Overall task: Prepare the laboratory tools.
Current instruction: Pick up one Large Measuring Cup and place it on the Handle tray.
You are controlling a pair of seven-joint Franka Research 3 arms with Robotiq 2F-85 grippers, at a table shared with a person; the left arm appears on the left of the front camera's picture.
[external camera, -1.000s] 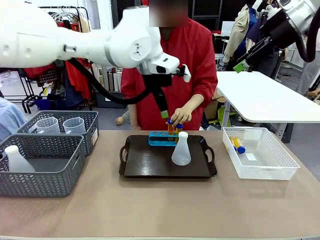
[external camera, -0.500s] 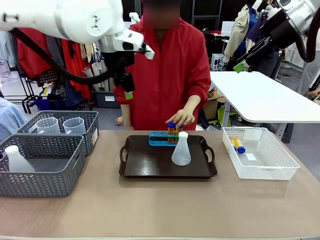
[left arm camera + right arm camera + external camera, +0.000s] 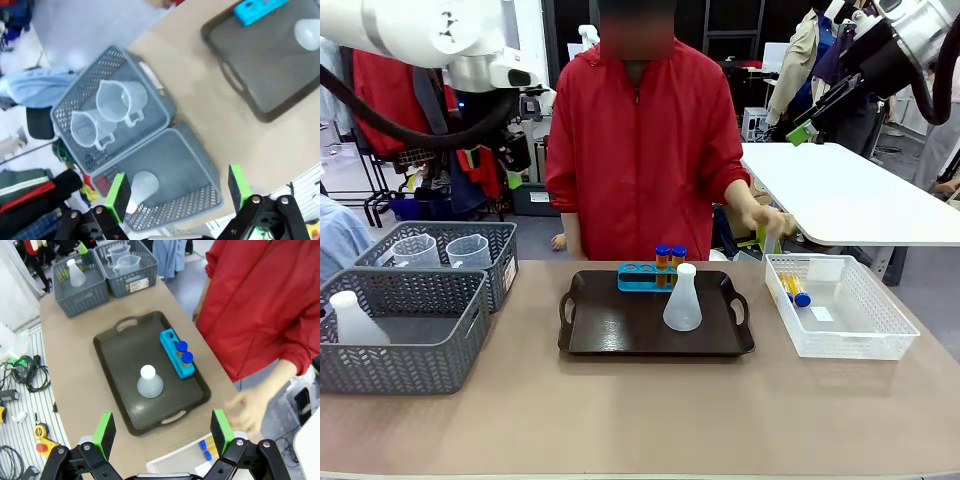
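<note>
Desk: the tan desk (image 3: pixel 640 420) carried a tray at its middle, grey baskets at the tray's 9 o'clock and a white basket at its 3 o'clock.
Person: a person in a red jacket (image 3: pixel 640 150) stood behind the desk at the tray's 12 o'clock; the hand (image 3: pixel 765 220), blurred, was raised at 11 o'clock of the white basket, apart from it.
Grey baskets: the near basket (image 3: pixel 410 360) and the far basket (image 3: pixel 500 255) stood just beside each other.
Tray: the dark tray (image 3: pixel 620 330) lay flat, with handles at 3 and 9 o'clock.
White basket: the white basket (image 3: pixel 840 345) held the loose tubes (image 3: pixel 798 290), lying near its 10 o'clock corner.
Left tool: the left tool (image 3: pixel 178 192) hung high over the grey baskets, fingers wide apart, nothing between them.
Right tool: the right tool (image 3: pixel 163 431) hung high to the right of the tray, fingers wide apart, gripping nothing.
Flask: the flask (image 3: pixel 682 300) stood upright on the tray, just at 6 o'clock of the racked tubes.
Second flask: the second flask (image 3: pixel 355 320) stood at the near basket's 9 o'clock end.
Beakers: two clear beakers (image 3: pixel 468 250) stood side by side in the far basket.
Rack: the blue rack (image 3: pixel 638 277) sat at the tray's 12 o'clock edge.
Racked tubes: two orange, blue-capped racked tubes (image 3: pixel 663 257) stood upright in the rack's 3 o'clock end.
</note>
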